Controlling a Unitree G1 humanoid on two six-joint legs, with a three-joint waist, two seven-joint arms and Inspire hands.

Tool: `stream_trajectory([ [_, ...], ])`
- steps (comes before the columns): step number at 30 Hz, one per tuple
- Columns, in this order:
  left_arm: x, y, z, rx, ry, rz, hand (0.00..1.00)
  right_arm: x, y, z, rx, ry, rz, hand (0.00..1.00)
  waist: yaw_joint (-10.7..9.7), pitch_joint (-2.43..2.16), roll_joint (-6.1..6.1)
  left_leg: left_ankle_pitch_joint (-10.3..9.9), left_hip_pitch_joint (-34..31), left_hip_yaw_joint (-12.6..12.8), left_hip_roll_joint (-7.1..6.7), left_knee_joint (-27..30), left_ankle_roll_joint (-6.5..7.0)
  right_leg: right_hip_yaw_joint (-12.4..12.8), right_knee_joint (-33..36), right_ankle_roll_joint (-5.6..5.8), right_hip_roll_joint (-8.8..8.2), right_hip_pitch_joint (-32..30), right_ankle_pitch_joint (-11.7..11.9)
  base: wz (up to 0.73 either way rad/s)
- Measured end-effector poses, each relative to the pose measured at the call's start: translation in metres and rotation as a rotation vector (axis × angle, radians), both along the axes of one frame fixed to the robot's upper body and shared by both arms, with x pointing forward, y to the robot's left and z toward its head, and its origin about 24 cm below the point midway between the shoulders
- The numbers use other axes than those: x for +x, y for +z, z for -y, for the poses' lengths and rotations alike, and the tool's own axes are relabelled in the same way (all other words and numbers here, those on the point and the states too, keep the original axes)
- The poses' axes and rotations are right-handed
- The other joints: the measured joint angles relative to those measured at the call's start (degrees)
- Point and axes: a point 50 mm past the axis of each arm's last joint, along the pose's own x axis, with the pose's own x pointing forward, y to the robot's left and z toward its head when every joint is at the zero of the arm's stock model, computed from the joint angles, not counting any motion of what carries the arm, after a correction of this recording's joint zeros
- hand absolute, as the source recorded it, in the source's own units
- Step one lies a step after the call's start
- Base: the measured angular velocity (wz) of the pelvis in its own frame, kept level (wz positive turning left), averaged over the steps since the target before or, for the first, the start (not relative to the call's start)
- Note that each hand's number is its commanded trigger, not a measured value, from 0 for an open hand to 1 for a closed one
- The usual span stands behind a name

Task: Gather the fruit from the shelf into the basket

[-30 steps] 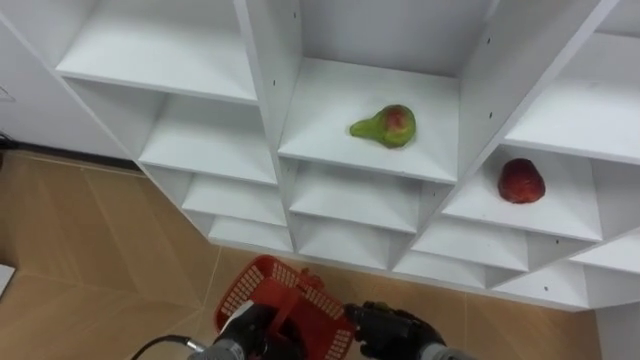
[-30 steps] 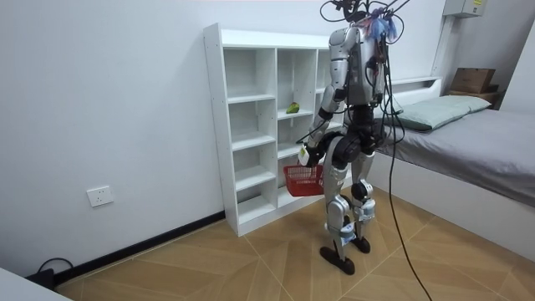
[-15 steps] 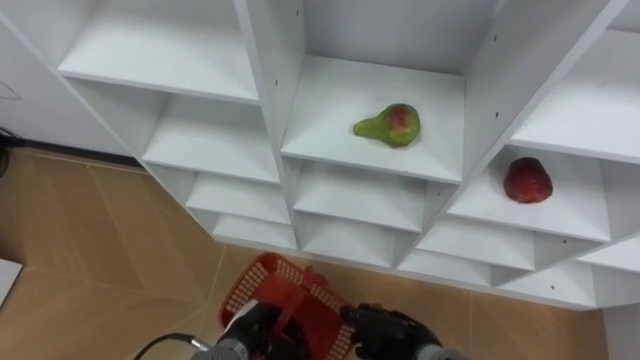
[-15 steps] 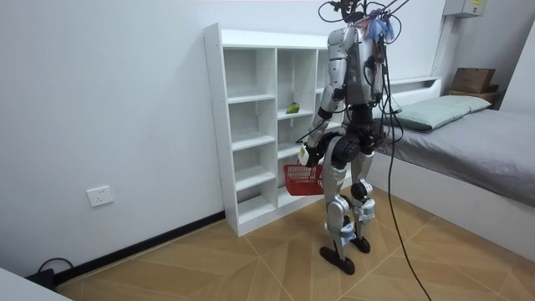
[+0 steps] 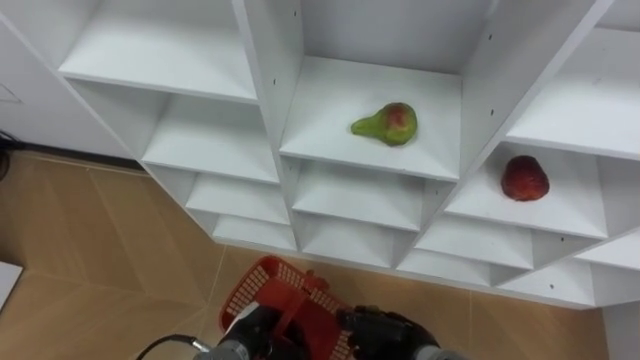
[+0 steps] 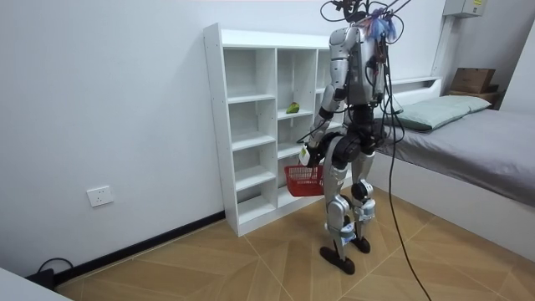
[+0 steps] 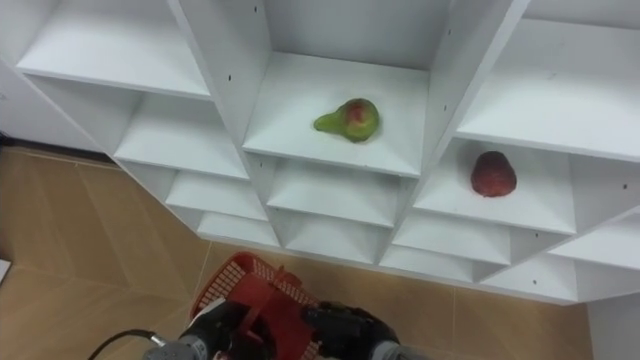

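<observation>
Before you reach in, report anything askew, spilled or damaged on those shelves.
Nothing stands out. The pear lies on a middle-column shelf, the red fruit on a lower shelf to its right; both look whole. The basket hangs from the left hand.

One pear (image 5: 386,123), one apple (image 5: 524,178) perhaps, one basket (image 5: 262,283).
</observation>
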Motion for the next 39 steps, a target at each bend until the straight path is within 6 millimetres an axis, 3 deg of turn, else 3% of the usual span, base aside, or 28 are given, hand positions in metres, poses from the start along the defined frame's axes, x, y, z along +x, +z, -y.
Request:
stream_trajectory([
  [16, 0.001, 0.000, 0.008, 0.008, -0.017, 0.011, 1.00, 0.002, 0.002, -0.009, 0.097, -0.079, -0.019, 0.00, -0.1, 0.02, -0.04, 0.0, -0.1, 0.1, -0.01, 0.0, -0.01, -0.1, 0.1, 0.00, -0.16, -0.2, 0.0, 0.00],
  [39, 0.000, -0.004, 0.006, 0.068, -0.034, -0.035, 1.00, 0.000, 0.001, -0.009, 0.112, -0.049, -0.045, 0.00, -0.3, 0.28, 0.49, 0.0, -0.1, 0.2, 0.00, 0.0, -0.01, 0.1, 0.1, 0.00, -0.39, -0.4, 0.0, 0.00],
])
